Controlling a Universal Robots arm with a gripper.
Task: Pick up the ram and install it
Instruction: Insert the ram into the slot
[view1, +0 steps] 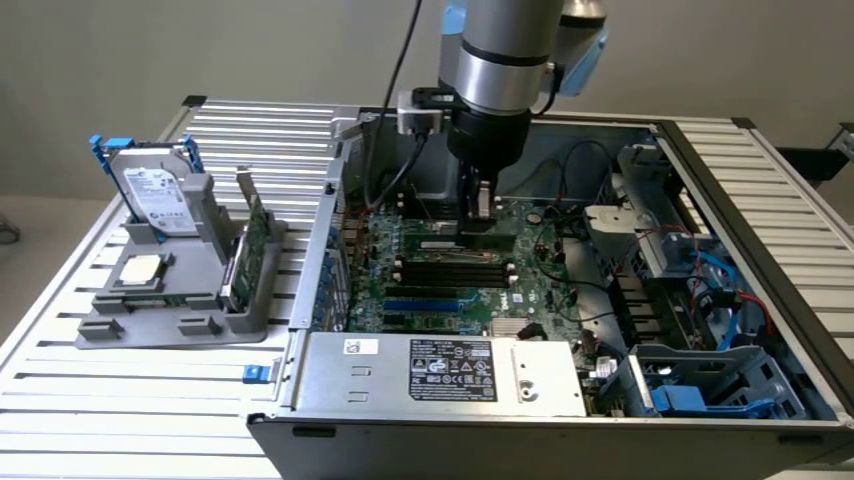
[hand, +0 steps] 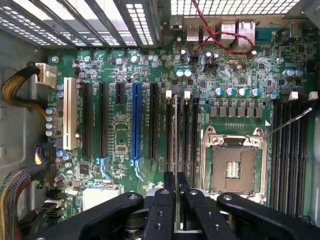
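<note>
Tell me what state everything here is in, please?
gripper, shut on the ram.
ram, held on edge over the memory slots.
computer case, open, side panel off.
processor socket, empty.
hard drive, upright in the grey holder.
green card, on edge in that holder.

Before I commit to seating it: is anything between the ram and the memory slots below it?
Nothing visible. The gripper holds the ram edge-on directly over the black memory slots beside the processor socket; no cable or card crosses them.
</note>
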